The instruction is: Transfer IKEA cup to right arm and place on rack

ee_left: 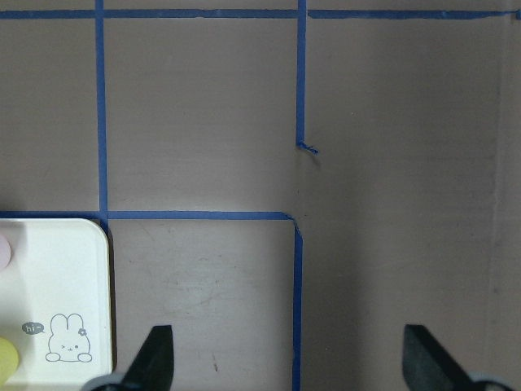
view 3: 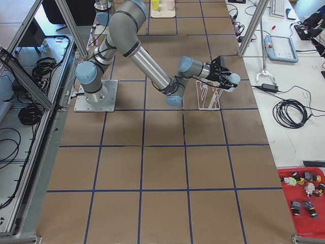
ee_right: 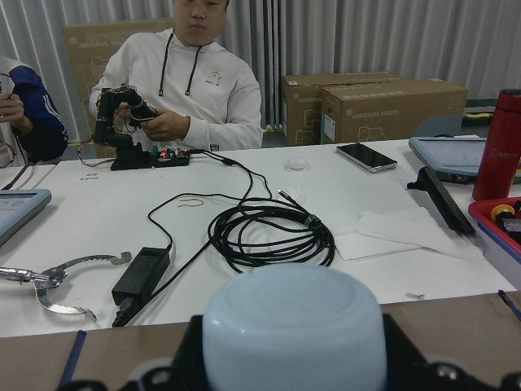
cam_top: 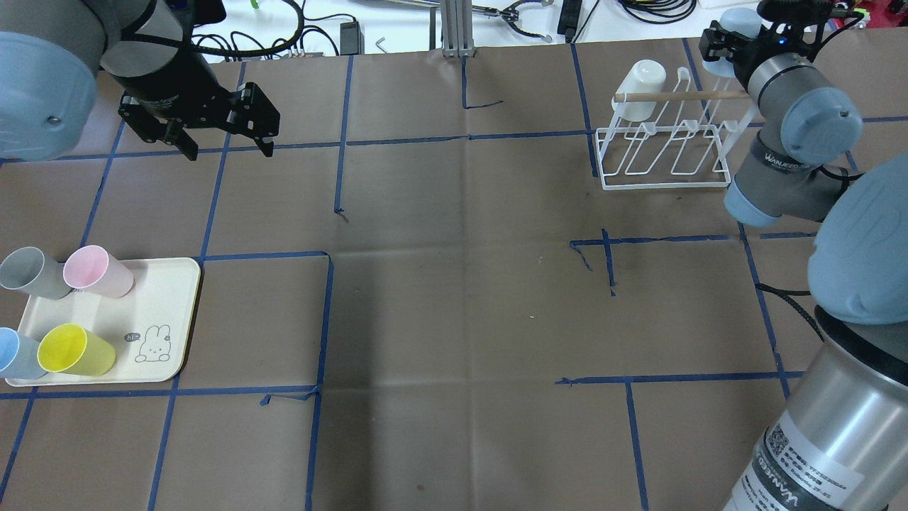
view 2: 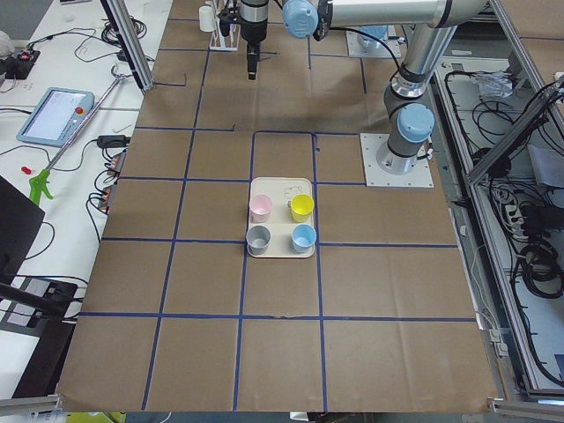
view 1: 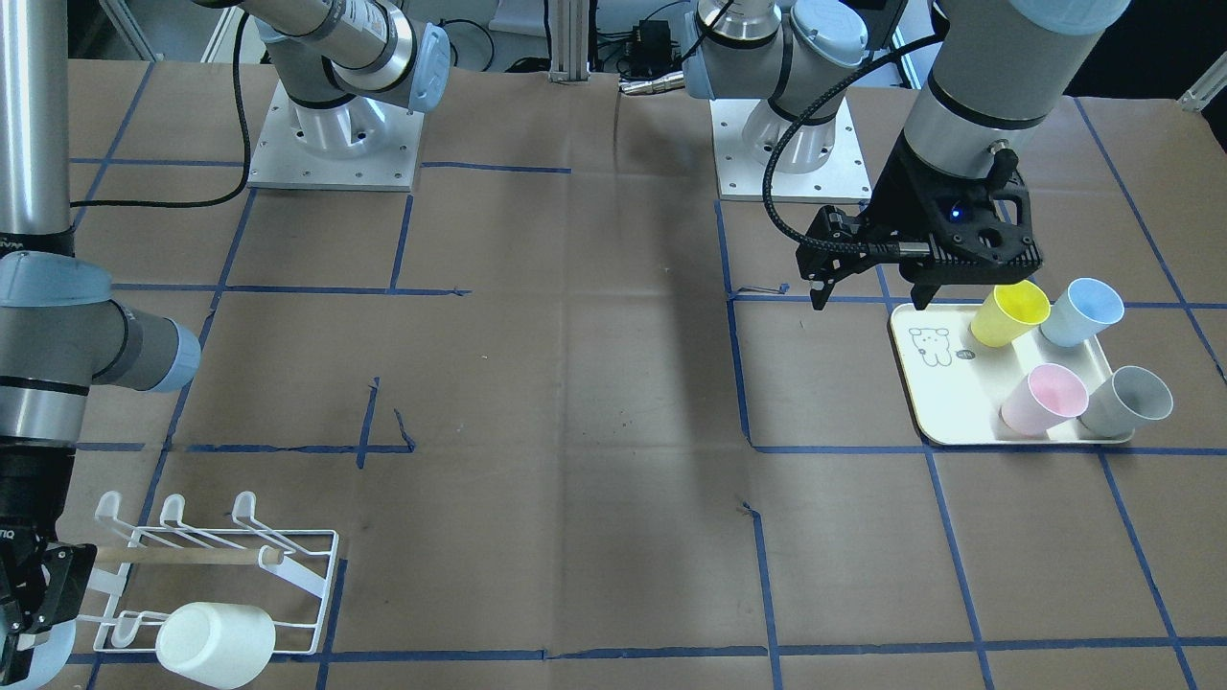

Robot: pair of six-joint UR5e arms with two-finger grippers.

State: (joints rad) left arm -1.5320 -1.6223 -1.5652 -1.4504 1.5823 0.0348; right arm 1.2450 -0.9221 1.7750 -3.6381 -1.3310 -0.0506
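On the left, a cream tray [cam_top: 174, 298] with a rabbit drawing lies on the tabletop [cam_top: 461, 298]. It carries a grey cup [cam_top: 28, 273], a pink cup [cam_top: 96, 271], a blue cup [cam_top: 14, 353] and a yellow cup [cam_top: 74, 350], all mouth up. Beyond the tray's far side the left gripper [cam_top: 227, 145] hangs over bare tabletop, its fingers spread wide with nothing between them; its wrist view shows the tray's corner just beside one finger.

Toward the far right stands the white wire rack [cam_top: 663, 152], a wooden rod [cam_top: 681, 94] across its top. A white cup [cam_top: 642, 89] sits on a prong at its far left corner.

The right arm [cam_top: 794, 142] reaches past the rack's right end. There the right gripper [cam_top: 727, 44] has its fingers pinching a pale blue cup [ee_right: 293, 326] by the sides, base toward the wrist camera. The cup seems to be held just beside the rack's far right corner, off the prongs, though the arm hides much of it.
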